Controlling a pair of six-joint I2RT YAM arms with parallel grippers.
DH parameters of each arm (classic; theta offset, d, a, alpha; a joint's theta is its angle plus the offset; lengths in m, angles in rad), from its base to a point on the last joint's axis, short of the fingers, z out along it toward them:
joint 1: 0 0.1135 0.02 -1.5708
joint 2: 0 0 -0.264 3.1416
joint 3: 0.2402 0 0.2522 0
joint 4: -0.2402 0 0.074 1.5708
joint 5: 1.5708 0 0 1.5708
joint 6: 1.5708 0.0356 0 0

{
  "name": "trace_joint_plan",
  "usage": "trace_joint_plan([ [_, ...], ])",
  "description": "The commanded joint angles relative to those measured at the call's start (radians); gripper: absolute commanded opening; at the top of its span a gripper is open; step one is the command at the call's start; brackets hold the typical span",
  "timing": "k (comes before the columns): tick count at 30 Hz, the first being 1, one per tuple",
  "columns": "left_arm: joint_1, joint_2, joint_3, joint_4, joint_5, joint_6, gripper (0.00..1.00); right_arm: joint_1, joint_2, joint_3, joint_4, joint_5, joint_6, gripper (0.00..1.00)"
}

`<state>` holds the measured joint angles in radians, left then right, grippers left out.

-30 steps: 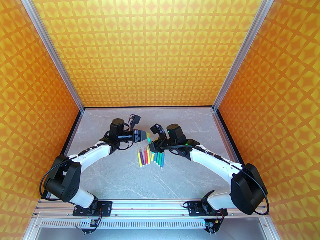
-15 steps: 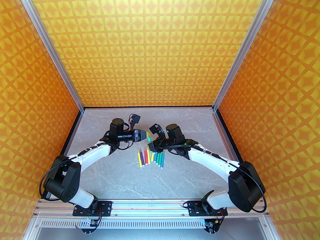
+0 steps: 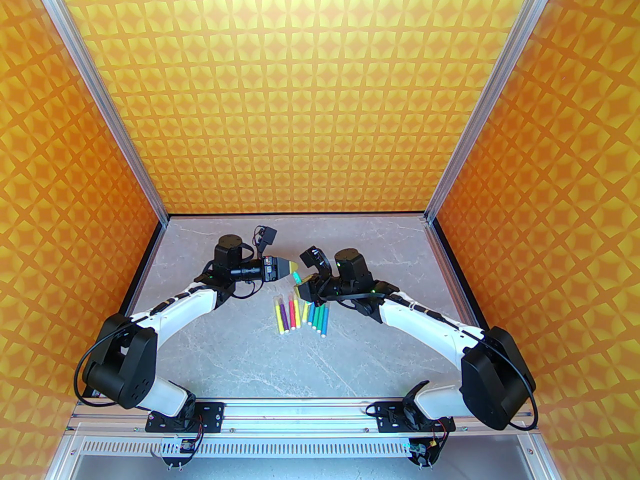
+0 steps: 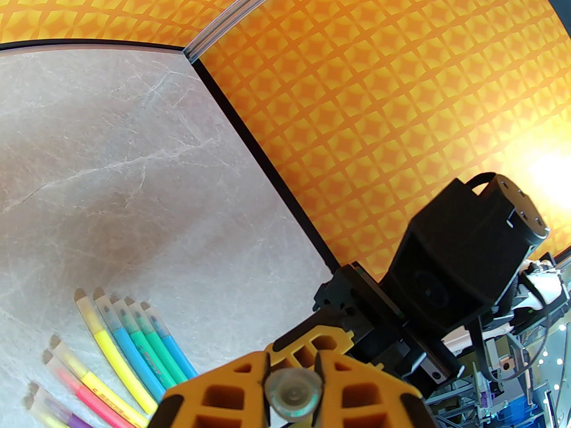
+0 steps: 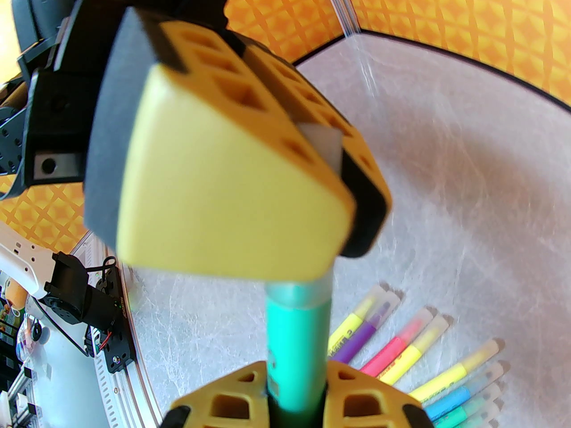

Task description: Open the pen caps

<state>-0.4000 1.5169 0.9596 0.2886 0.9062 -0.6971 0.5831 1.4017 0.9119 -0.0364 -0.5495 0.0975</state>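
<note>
A green pen [image 5: 296, 341] hangs above the table between both grippers. My right gripper [image 5: 294, 399] is shut on its barrel. My left gripper [image 4: 292, 395] is shut on the clear pen cap [image 4: 292, 390], which I see end-on between its orange fingers; the cap's rim [image 5: 305, 290] pokes out under the left gripper's yellow pad [image 5: 232, 194]. From above, the left gripper [image 3: 295, 269] and right gripper [image 3: 302, 289] meet tip to tip over the green pen [image 3: 298, 279]. The other pens [image 3: 300, 313] lie capped in a row on the table.
The row of lying pens [image 4: 125, 350] sits just below and in front of the grippers, caps pointing to the back wall. The marble tabletop [image 3: 250, 358] is bordered by orange patterned walls. The right arm's black wrist [image 4: 455, 257] is close to the left gripper.
The right gripper's jaws have closed onto the green pen's barrel. The left arm has shifted slightly to the left, still shut on the cap end.
</note>
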Motion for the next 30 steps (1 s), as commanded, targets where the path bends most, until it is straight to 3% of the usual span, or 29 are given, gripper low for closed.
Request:
trace_joint_plan([
  [1,0.075,-0.035,0.014,0.127,-0.088,-0.09,0.0,0.006,-0.024,-0.059,-0.119,-0.022,-0.048,0.0],
  [5,0.104,-0.044,-0.018,0.257,-0.125,-0.198,0.0,0.006,-0.035,-0.08,-0.125,-0.026,-0.057,0.0],
  [10,0.136,-0.04,-0.014,0.26,-0.141,-0.235,0.0,0.006,-0.039,-0.099,-0.115,-0.015,-0.058,0.0],
  [12,0.153,-0.043,0.004,0.149,-0.141,-0.181,0.0,0.006,-0.043,-0.098,-0.113,0.045,-0.05,0.0],
  [15,0.181,-0.056,0.067,-0.148,-0.187,-0.022,0.0,0.003,-0.037,-0.066,-0.161,0.206,-0.044,0.0],
  [21,0.202,-0.049,0.193,-0.685,-0.535,0.336,0.0,-0.078,0.041,0.061,-0.306,0.427,-0.03,0.0],
  [25,0.23,0.009,0.245,-0.858,-0.751,0.441,0.0,-0.157,0.118,0.15,-0.384,0.531,-0.039,0.0],
  [30,0.288,0.099,0.257,-0.909,-0.831,0.489,0.0,-0.252,0.212,0.242,-0.434,0.653,-0.063,0.0],
])
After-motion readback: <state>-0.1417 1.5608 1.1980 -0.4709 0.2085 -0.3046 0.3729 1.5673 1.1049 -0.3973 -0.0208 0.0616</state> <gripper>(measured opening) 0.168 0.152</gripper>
